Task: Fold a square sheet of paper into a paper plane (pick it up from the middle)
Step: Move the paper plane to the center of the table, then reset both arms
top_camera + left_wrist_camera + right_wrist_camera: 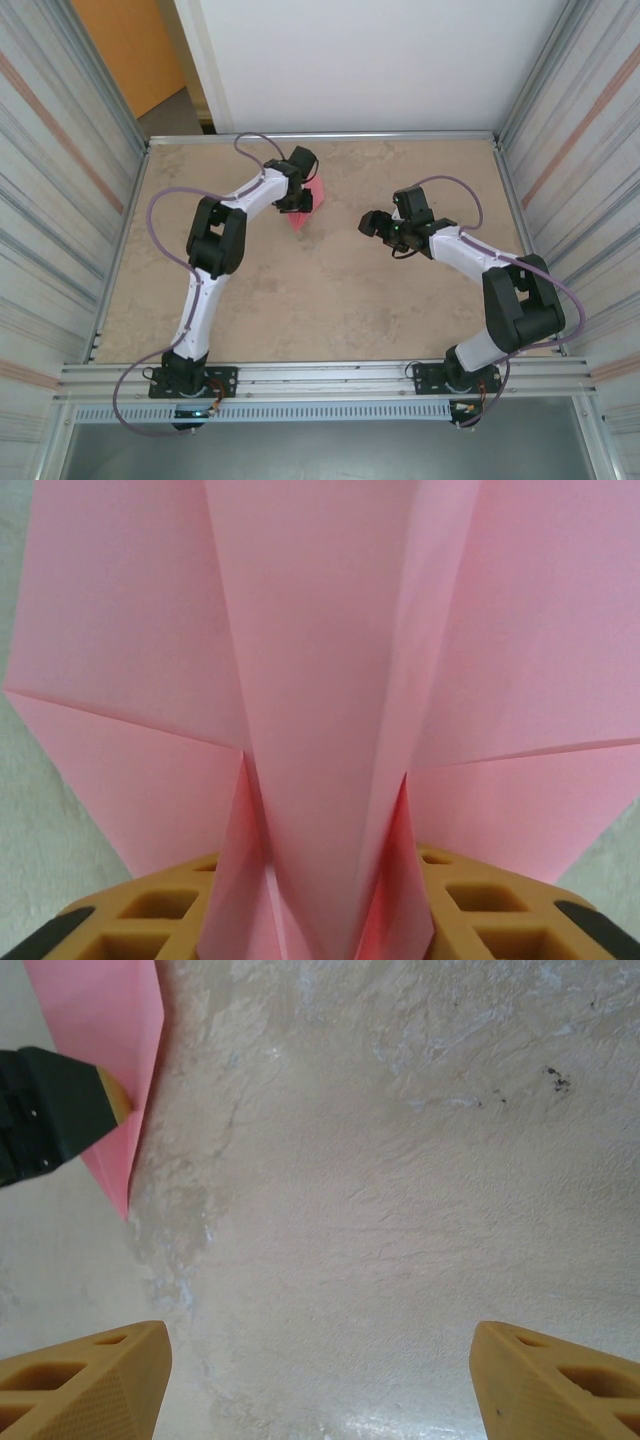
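The pink paper plane (320,680) is folded to a pointed dart with its wings fanned out left and right. Its centre fold stands between the yellow fingers (150,910) of my left gripper (315,880), and the flaps lie against both of them. The paper hides their inner faces, so the grip cannot be read. From above, the left gripper (300,195) is over the plane (302,215) at the back middle of the table, with the nose pointing toward me. My right gripper (368,224) hovers open a short way to its right. Between the jaws of the right gripper (320,1360) there is only bare table, with the plane (110,1020) at upper left.
The beige table (330,300) is fenced by metal rails and corrugated side walls (60,200). A white panel stands behind it. Purple cables loop off both arms. One black, yellow-tipped left fingertip (110,1095) rests against the plane in the right wrist view.
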{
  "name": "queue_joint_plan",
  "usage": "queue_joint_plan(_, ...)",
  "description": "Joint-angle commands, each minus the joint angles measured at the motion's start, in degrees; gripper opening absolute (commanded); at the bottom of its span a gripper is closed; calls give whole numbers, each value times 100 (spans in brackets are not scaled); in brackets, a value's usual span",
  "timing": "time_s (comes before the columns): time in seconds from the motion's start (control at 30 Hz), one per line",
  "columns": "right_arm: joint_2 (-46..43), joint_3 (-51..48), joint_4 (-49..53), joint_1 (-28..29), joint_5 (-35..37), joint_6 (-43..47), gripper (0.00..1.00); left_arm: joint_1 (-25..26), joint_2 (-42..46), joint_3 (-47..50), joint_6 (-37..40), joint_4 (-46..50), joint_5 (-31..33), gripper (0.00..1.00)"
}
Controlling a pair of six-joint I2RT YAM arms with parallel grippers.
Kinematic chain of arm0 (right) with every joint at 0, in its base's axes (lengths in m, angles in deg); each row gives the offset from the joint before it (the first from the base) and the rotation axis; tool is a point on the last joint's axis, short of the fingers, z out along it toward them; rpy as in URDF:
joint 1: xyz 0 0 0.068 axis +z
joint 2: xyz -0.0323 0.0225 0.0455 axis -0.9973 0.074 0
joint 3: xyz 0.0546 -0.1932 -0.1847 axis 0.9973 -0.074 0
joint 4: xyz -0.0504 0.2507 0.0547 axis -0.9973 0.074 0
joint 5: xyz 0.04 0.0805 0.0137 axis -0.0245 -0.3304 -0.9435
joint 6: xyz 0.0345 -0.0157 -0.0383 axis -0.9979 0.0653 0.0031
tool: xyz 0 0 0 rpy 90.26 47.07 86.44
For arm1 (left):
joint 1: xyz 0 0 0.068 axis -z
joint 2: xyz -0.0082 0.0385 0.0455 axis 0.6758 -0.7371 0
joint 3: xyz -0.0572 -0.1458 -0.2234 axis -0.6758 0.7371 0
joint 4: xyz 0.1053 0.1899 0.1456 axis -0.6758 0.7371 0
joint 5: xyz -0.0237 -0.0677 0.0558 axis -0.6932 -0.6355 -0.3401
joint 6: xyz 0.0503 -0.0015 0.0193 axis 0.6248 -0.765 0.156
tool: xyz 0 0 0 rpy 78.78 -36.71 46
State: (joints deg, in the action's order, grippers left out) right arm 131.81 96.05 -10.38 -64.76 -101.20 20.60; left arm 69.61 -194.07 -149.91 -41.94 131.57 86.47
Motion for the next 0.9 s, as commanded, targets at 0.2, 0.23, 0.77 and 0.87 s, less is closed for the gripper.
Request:
queue_joint_plan(0.2, 37, 205, 130, -83, -23, -69, 78, -108, 151, -255, -285, 129, -240, 44)
queue_joint_plan(0.23, 1, 210, 153, -88, 6, -64, 79, -110, 275, -227, -318, 137, -246, 45)
queue_joint_plan(0.77, -1560, 587, 1219, -552, 1463, 1514, 94, -460, 3555, 2513, -501, -1037, -525, 67)
queue_joint_plan(0.87, -1981, 469, 1198, -754, 2267, 1764, 97, -643, 4469, 3641, -294, -1543, -13, 83)
